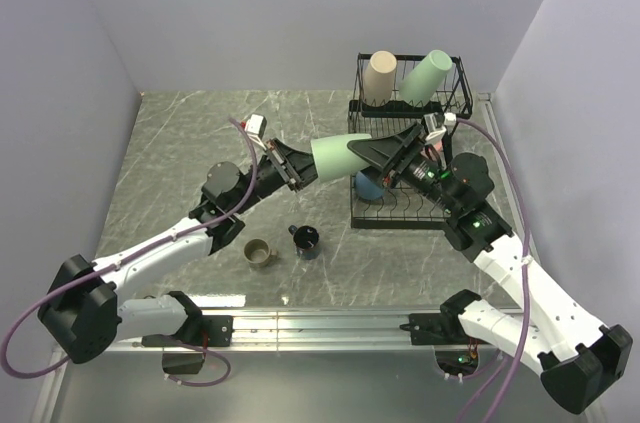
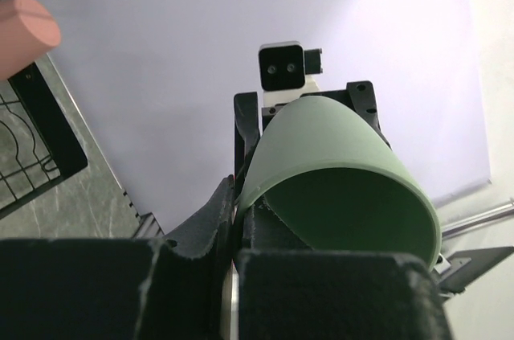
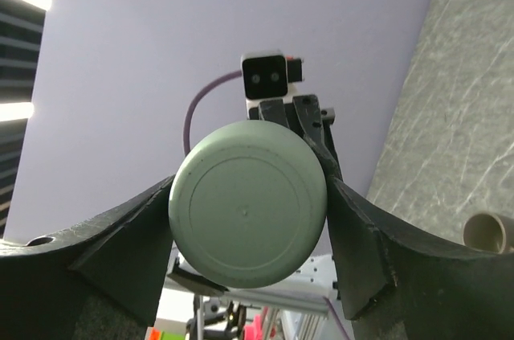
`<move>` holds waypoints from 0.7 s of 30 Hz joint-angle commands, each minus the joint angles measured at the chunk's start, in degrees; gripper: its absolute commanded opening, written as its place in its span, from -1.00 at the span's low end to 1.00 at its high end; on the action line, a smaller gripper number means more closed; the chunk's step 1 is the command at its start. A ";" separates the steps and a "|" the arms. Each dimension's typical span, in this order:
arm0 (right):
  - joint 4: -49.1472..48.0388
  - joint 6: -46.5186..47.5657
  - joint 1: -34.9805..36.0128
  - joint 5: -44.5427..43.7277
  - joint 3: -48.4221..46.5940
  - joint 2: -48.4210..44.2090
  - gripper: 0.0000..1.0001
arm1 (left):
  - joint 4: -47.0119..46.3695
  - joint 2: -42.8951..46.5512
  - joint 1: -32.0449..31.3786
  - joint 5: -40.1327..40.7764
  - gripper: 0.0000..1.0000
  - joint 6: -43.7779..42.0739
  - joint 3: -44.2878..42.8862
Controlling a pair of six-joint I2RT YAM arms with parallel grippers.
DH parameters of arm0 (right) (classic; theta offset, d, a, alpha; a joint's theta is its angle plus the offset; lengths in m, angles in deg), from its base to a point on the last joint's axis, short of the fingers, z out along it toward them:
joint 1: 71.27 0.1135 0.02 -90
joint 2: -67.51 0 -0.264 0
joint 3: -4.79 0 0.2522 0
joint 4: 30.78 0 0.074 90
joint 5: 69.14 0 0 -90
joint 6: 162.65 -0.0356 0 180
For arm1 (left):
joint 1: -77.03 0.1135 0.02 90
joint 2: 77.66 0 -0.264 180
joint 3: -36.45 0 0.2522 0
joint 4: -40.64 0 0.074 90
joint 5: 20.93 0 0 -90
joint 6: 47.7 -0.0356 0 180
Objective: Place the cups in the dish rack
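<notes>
Mugs sit nearest on the desk (image 1: 180, 133): an olive-tan mug (image 1: 260, 253) and a dark navy mug (image 1: 306, 240). Above them, a pale green cup (image 1: 342, 156) hangs sideways between both arms. The left tool (image 1: 297, 171) pinches its rim, and the right tool (image 1: 385, 150) is spread around its bottom, maybe touching. If one lets go too soon, the cup could drop. Farther back, the dish rack (image 1: 410, 103) holds a beige cup (image 1: 380, 76) and another green cup (image 1: 426, 75).

Bright even light, soft shadows; near jaws blurred
</notes>
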 commanded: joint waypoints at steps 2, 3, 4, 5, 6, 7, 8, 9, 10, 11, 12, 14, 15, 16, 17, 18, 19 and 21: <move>-1.33 1.30 1.58 2.09 -3.49 -0.84 0.03 | 6.40 -0.21 -3.19 3.74 -0.99 -5.40 -3.59; -0.71 1.56 1.58 1.56 -3.58 -0.93 -0.07 | 6.75 -0.48 -3.28 3.57 -0.99 -5.40 -3.68; 0.25 1.92 1.58 1.29 -3.67 -1.28 -0.26 | 7.71 -0.39 -3.37 3.57 -0.99 -5.49 -3.76; 0.87 2.62 1.58 1.12 -3.84 -1.54 -0.34 | 8.59 -0.31 -3.28 3.65 -0.90 -5.49 -3.68; 1.48 2.97 1.49 1.03 -4.11 -1.72 -0.43 | 9.38 0.13 -3.28 3.83 -0.76 -5.66 -3.59; 3.05 3.50 1.32 0.85 -4.37 -2.16 -0.59 | 10.17 0.66 -3.28 4.27 -0.61 -6.18 -3.41; 4.03 4.63 1.14 0.42 -4.55 -2.51 -0.66 | 12.79 1.27 -3.37 4.88 -0.32 -6.54 -2.98; 4.91 5.25 0.70 0.24 -5.16 -2.77 -0.72 | 14.38 2.93 -3.37 5.67 -0.15 -7.06 -2.80; 7.18 5.87 0.35 0.06 -5.42 -3.56 -0.89 | 16.48 3.73 -3.28 7.07 0.03 -8.20 -2.62; 8.85 7.53 -0.09 -0.37 -5.86 -4.09 -1.00 | 19.55 4.61 -3.28 7.69 0.31 -8.91 -2.10; 10.61 8.41 -0.96 -1.60 -6.82 -4.62 -1.00 | 21.23 6.27 -3.28 8.31 0.43 -9.35 -1.66; 15.18 11.39 -2.63 -2.31 -7.71 -6.11 -1.00 | 23.26 8.04 -3.28 9.88 0.65 -10.06 0.18; 16.50 12.19 -3.68 -1.88 -8.67 -6.46 -1.00 | 25.19 9.70 -3.28 10.33 0.70 -10.06 0.71; 19.22 13.07 -6.30 -1.35 -9.20 -6.90 -1.00 | 26.34 10.58 -3.19 10.94 0.75 -10.06 1.24; 20.72 14.91 -8.07 -0.91 -9.73 -7.17 -1.00 | 27.65 11.38 -3.28 11.91 0.79 -10.23 2.03; 22.48 15.97 -9.48 -0.47 -10.87 -7.43 -1.00 | 29.84 12.86 -3.19 12.35 0.80 -10.58 2.30; 26.84 17.29 -12.80 -0.38 -11.75 -7.61 -1.00 | 31.78 13.66 -3.19 12.88 0.80 -11.28 2.47; 33.01 23.17 -15.20 -2.21 -15.51 -7.43 -1.00 | 35.90 15.77 -2.84 13.76 0.81 -12.07 2.83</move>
